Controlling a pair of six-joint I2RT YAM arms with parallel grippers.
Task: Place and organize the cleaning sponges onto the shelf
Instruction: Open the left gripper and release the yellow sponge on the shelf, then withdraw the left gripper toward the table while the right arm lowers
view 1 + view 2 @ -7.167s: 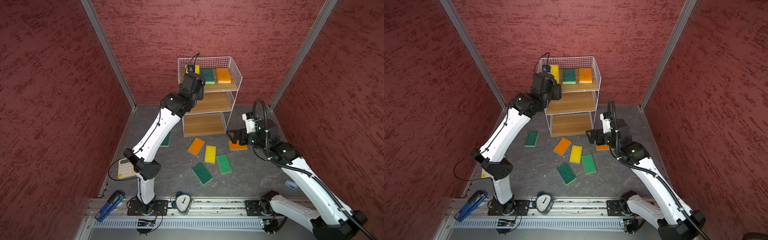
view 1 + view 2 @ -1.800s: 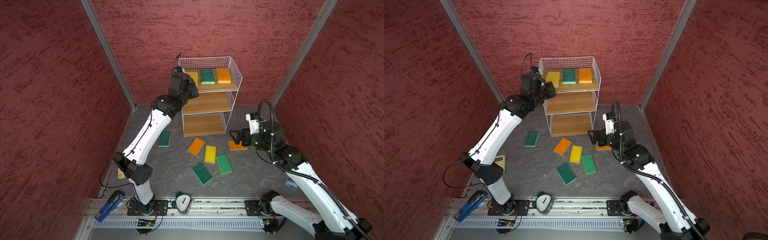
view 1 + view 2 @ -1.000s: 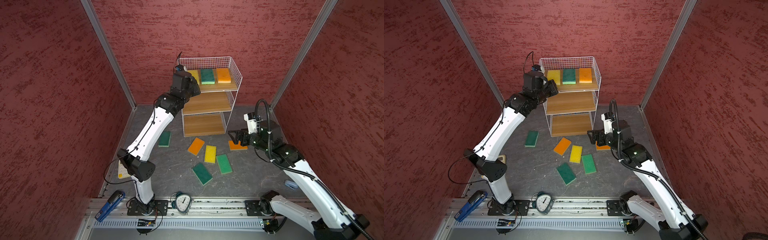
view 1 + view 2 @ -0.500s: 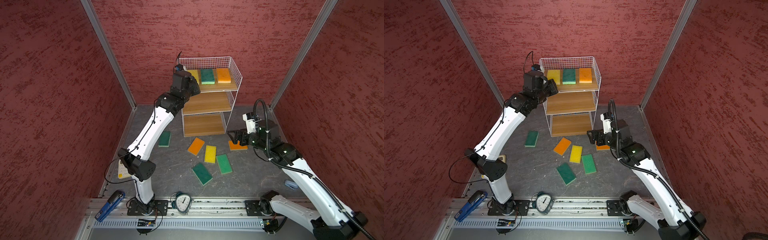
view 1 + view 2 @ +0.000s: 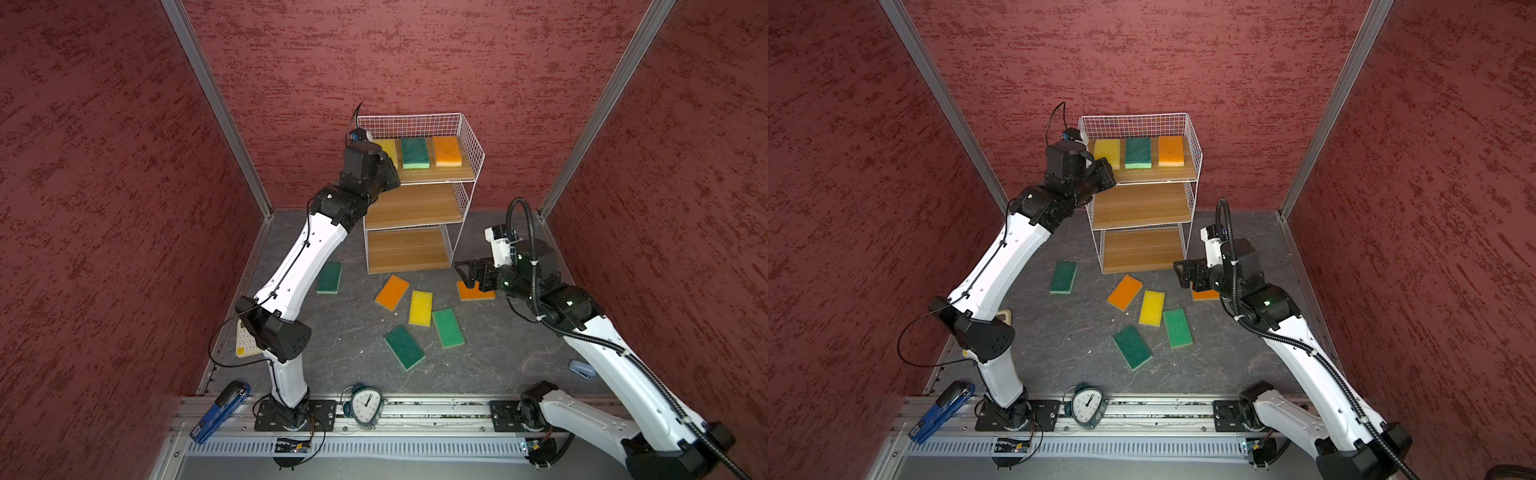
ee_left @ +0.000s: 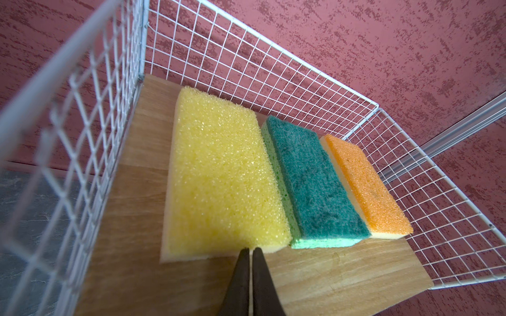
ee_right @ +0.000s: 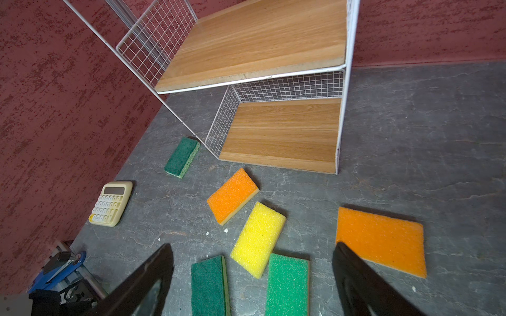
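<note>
Three sponges (image 5: 414, 153) lie atop the shelf (image 5: 415, 205), six on the floor (image 5: 353, 332) before it.

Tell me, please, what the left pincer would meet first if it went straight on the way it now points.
Probably the yellow sponge on the top board of the shelf: the shut left pincer points at its near edge. Whether they touch is unclear.

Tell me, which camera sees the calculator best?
The right wrist view: the calculator lies in plain sight there, screen and buttons showing. In both top views the left arm hides most of it. The left wrist view misses it.
</note>
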